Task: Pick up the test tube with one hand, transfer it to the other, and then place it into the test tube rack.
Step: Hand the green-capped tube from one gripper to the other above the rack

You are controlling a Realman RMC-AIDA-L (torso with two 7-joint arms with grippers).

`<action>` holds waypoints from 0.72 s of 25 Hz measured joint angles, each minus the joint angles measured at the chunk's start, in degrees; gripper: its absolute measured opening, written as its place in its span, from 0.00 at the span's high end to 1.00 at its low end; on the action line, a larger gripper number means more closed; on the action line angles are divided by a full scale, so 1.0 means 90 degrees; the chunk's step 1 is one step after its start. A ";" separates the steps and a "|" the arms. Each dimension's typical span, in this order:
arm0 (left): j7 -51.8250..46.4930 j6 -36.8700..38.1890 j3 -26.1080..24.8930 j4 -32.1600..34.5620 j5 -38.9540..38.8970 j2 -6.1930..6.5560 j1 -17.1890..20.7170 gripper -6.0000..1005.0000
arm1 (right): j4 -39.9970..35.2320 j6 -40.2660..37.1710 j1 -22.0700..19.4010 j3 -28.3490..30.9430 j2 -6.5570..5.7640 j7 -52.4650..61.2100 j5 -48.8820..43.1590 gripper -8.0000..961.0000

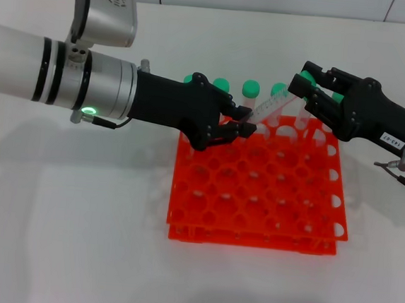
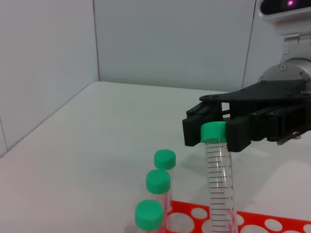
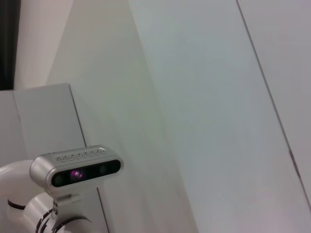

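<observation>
The test tube (image 1: 269, 106) is clear with a green cap and hangs tilted over the back row of the orange-red test tube rack (image 1: 253, 220). My left gripper (image 1: 242, 122), on the arm with the green ring, is shut on the tube's lower part. My right gripper (image 1: 301, 93), with the white label, reaches in from the right. In the left wrist view its fingers (image 2: 239, 133) sit tight on both sides of the tube's green cap (image 2: 214, 131). The right wrist view shows only a wall and my left arm with its camera.
Several more green-capped tubes (image 1: 250, 89) stand in the rack's back row, just behind and below the held tube; three show in the left wrist view (image 2: 158, 181). The rack's other holes are open. White table (image 1: 76, 218) lies all around.
</observation>
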 joint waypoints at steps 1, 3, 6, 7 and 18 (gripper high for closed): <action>0.0000 0.0000 0.0000 0.0000 -0.0006 0.0000 -0.0005 0.77 | 0.0000 0.0005 0.0003 0.0000 0.0000 0.0000 0.0000 0.65; 0.0000 0.0000 0.0000 0.0000 -0.0010 0.0000 -0.0011 0.77 | -0.0001 0.0014 0.0008 0.0000 0.0000 0.0000 -0.0001 0.65; -0.0002 0.0000 0.0000 0.0000 -0.0011 -0.0001 -0.0014 0.77 | -0.0003 0.0046 0.0029 0.0000 0.0000 0.0000 -0.0024 0.66; -0.0002 0.0000 0.0000 0.0000 -0.0011 0.0000 -0.0014 0.77 | -0.0004 0.0060 0.0038 0.0000 0.0000 0.0000 -0.0038 0.66; -0.0032 -0.0040 0.0000 0.0000 -0.0030 -0.0015 -0.0010 0.77 | -0.0005 0.0086 0.0056 0.0001 0.0000 0.0000 -0.0017 0.71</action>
